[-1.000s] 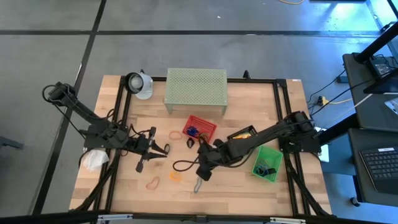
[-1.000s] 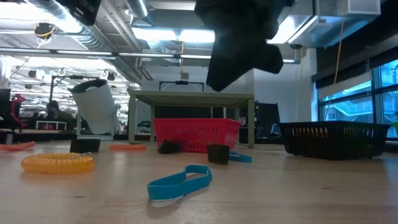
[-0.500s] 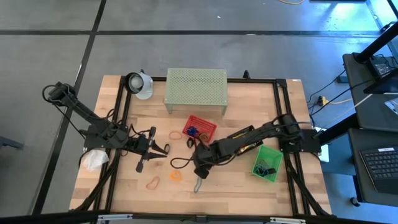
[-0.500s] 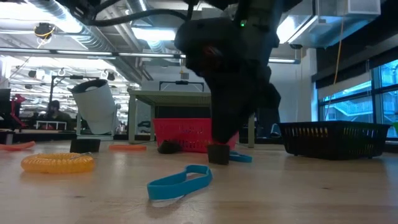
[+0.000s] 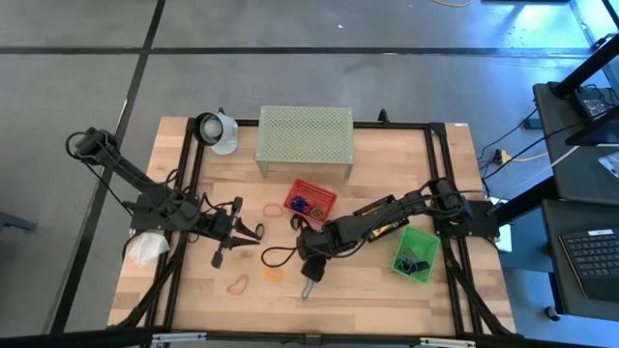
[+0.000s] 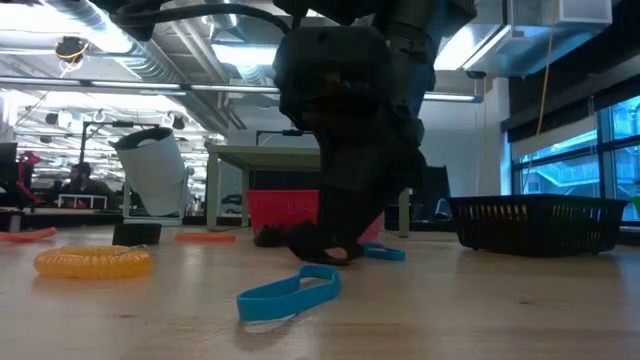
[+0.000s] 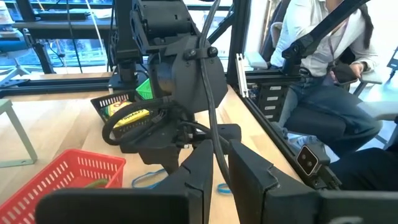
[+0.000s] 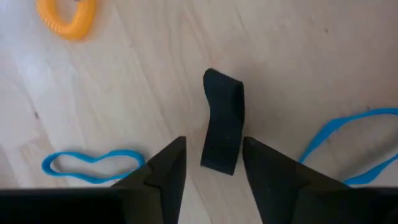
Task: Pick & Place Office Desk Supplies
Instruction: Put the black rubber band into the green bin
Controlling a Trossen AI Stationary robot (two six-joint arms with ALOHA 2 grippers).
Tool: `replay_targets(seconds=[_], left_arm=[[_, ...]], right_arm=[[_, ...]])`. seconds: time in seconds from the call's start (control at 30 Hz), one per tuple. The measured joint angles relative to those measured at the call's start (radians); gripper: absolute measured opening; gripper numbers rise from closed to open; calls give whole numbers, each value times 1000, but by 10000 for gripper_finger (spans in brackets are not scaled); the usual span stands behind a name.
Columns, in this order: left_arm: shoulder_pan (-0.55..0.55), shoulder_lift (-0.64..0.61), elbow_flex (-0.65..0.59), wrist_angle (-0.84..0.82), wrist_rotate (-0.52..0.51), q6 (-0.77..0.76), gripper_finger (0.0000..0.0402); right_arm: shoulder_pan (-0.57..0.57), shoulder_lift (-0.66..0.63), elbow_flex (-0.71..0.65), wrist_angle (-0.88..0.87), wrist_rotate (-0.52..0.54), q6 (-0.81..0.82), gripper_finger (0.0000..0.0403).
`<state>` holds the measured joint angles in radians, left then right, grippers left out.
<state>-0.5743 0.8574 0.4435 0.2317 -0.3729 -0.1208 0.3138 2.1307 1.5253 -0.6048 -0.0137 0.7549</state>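
A small black folded strip [image 8: 222, 112] lies on the wooden table near the middle front. My right gripper [image 8: 212, 152] points steeply down over it, open. One finger stands on each side of the strip's near end; whether they touch it, I cannot tell. In the high view this gripper [image 5: 309, 267] is below the red basket [image 5: 311, 198]. A blue loop [image 8: 93, 165] and an orange coil [image 8: 67, 15] lie close by. My left gripper [image 7: 221, 180] waits above the table's left side, its fingers a narrow gap apart with nothing between them.
A pale green perforated shelf [image 5: 305, 138] stands at the back. A green basket [image 5: 416, 253] and a black basket with a yellow box [image 7: 127, 115] are on the right. Orange loops [image 5: 274, 207] lie left of centre. A white wad [image 5: 147, 248] is at the left edge. A person sits beyond the table.
My right gripper has come down from well above the table onto the black strip, tipping more steeply downward, and has shifted slightly toward the table's left edge. The strip and the loops have stayed where they were.
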Motion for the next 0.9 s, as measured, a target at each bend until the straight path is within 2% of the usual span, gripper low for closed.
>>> replay_targets(seconds=[0.2,0.47,0.57,0.67,0.8,0.9], left_arm=[[0,0,0,0,0,0,43],[0,0,0,0,1,-7,43],[0,0,0,0,0,-7,43],[0,0,0,0,0,-7,43],[0,0,0,0,0,-7,43],[0,0,0,0,0,-8,43]], right_arm=[[0,1,0,3,40,47,169],[-1,50,4,23,20,57,145],[2,57,5,25,44,81,132],[2,60,4,29,55,97,104],[7,60,3,29,56,70,26],[13,60,3,29,66,49,11]])
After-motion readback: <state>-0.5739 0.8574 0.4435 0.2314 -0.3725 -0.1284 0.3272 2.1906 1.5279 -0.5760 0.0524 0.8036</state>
